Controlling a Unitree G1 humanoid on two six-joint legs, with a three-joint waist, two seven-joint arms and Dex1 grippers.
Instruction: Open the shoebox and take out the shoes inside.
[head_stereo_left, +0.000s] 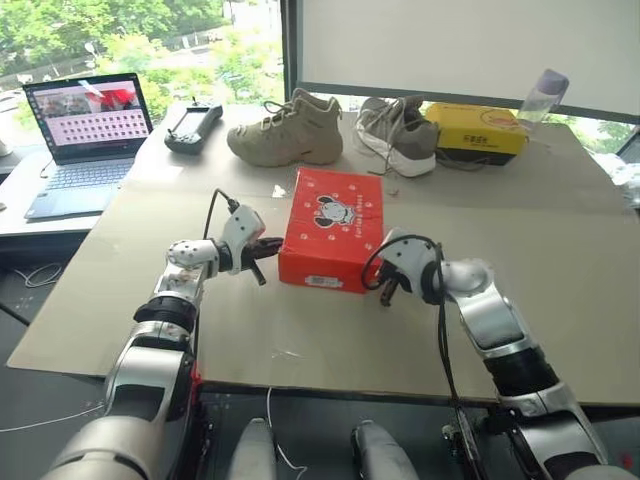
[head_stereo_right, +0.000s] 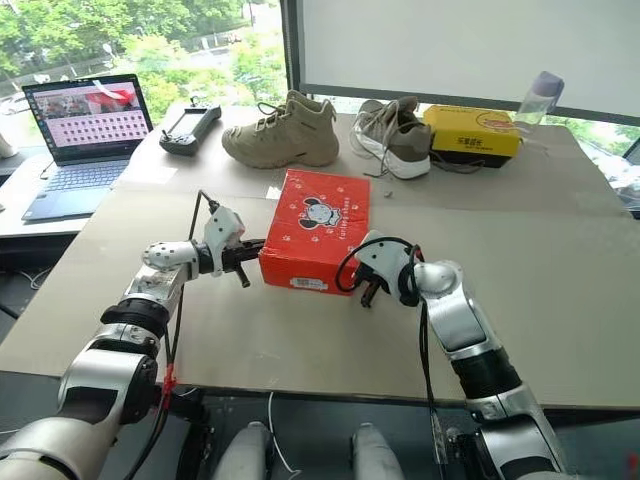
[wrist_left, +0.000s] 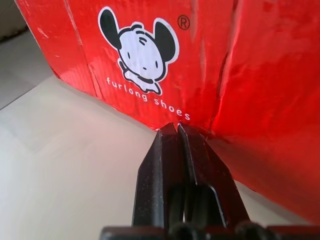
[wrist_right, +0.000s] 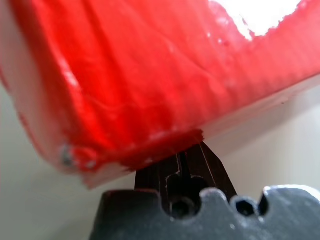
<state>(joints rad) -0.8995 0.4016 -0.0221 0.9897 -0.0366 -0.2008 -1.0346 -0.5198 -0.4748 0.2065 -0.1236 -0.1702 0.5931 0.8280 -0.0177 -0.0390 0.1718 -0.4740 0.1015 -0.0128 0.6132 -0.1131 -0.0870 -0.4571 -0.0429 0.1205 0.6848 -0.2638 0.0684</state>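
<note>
The red shoebox (head_stereo_left: 333, 228) lies on the table with its lid shut, the cartoon mouse (head_stereo_left: 337, 210) facing up and a white label on its near end. The shoes are hidden inside it. My left gripper (head_stereo_left: 268, 250) is shut, its tips (wrist_left: 176, 126) right at the bottom edge of the box's left long side, below the printed mouse. On the other side my right gripper (head_stereo_left: 387, 290) is shut too, low at the box's near right corner. In the right wrist view its fingers (wrist_right: 197, 162) reach just under that corner.
At the back of the table (head_stereo_left: 560, 250) stand a tan boot (head_stereo_left: 288, 130), a grey-and-white sneaker (head_stereo_left: 400, 135) and a yellow box (head_stereo_left: 475, 130). A black controller (head_stereo_left: 193, 125) and an open laptop (head_stereo_left: 85, 130) sit back left, a bottle (head_stereo_left: 543, 95) back right.
</note>
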